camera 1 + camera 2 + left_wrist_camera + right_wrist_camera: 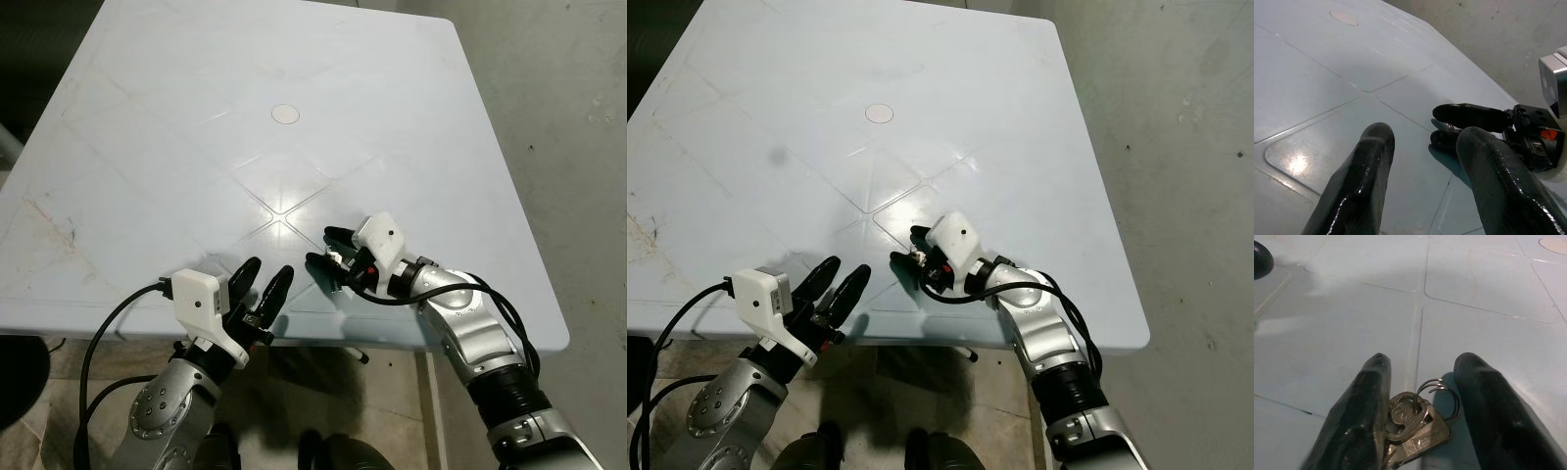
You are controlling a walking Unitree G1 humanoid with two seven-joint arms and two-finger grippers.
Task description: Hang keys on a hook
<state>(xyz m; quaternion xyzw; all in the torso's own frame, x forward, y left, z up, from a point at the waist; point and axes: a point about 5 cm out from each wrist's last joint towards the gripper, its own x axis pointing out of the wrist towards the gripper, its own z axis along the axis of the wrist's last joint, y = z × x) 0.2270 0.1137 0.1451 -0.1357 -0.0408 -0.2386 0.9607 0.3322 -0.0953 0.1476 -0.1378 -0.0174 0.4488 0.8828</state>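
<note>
A bunch of silver keys (1418,426) on a wire ring lies flat on the pale blue plastic table (196,117). My right gripper (1423,360) is open and set down around the keys, one finger on each side, and the keys touch one finger. In the head views that gripper (320,246) rests near the table's front right, pointing left. My left gripper (269,267) hovers open over the front edge, a short way left of the right one, holding nothing. The left wrist view looks past its own gripper (1425,132) at the right gripper's fingers (1469,115).
A round white cap (285,114) marks the table's middle. The table's front edge (294,338) runs just under both wrists. Grey concrete floor (578,117) lies to the right of the table. Black cables trail from both wrist cameras.
</note>
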